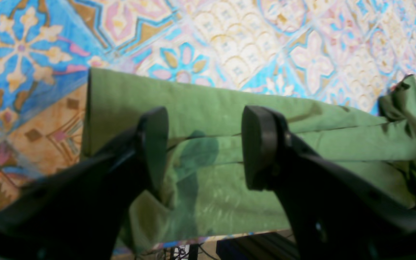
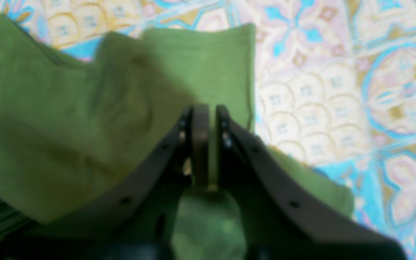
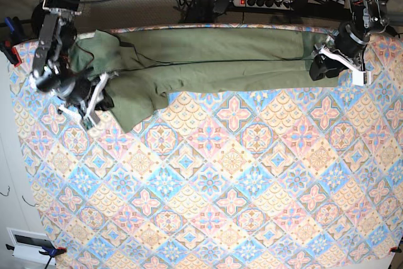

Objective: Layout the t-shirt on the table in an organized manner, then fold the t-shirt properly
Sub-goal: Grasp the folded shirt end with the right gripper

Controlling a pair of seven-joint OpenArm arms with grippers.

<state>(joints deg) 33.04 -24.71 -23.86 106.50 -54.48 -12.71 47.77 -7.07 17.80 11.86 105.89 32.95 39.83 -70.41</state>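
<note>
T-shirt [image 3: 208, 55] lies stretched in a long folded band along the table's [image 3: 239, 206] far edge, an arm at each end.

From overhead, the band's run from far corner to far corner shows, and a flap sticking out toward the near side at its left end, with the wide near part of the patterned cloth free. The right wrist view shows the right gripper [image 2: 208, 144] shut on nothing above the green fabric near its straight hem. The left wrist view shows the left gripper [image 1: 204, 144] spread wide above the layered cloth, holding nothing, beside the table's edge.
</note>
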